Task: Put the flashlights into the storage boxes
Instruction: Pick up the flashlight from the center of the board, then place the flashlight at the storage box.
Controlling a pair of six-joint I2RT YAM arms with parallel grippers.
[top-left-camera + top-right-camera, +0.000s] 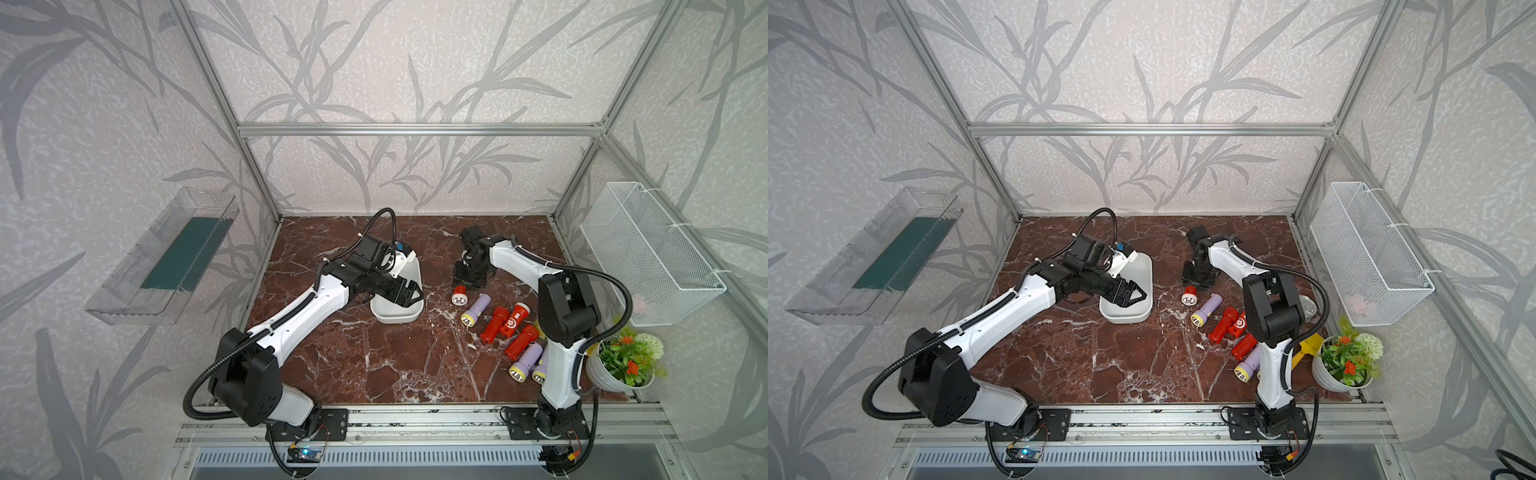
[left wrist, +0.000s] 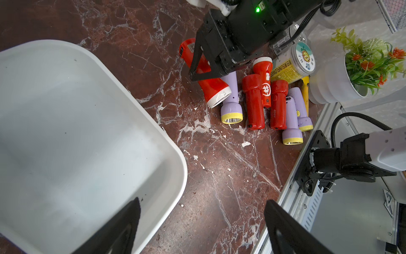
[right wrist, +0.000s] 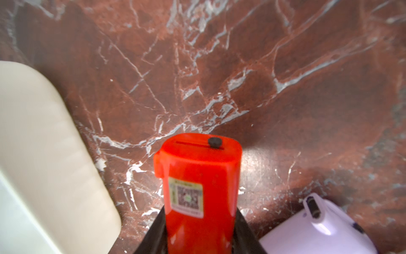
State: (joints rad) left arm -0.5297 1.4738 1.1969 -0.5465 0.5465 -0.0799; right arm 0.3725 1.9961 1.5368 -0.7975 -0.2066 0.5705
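Observation:
My right gripper (image 3: 200, 222) is shut on the body of a red flashlight (image 3: 197, 167) with a white-rimmed head (image 1: 458, 296), just right of the white storage box (image 1: 395, 319). Beside it on the marble, several more flashlights lie in a loose row: a lavender one (image 1: 478, 309), red ones (image 1: 495, 324) (image 1: 521, 341), and lavender ones (image 1: 527, 362) near the right arm's base. My left gripper (image 2: 202, 207) stands open over the near right corner of the storage box (image 2: 87, 110), nothing between its fingers. The box shows nothing inside.
A round-lidded jar (image 2: 295, 63) and a yellow toy shovel (image 1: 1308, 347) lie to the right of the flashlights. A white pot with a plant (image 1: 623, 368) stands at the right front corner. A wire basket (image 1: 648, 253) hangs on the right wall, a clear bin (image 1: 166, 257) on the left.

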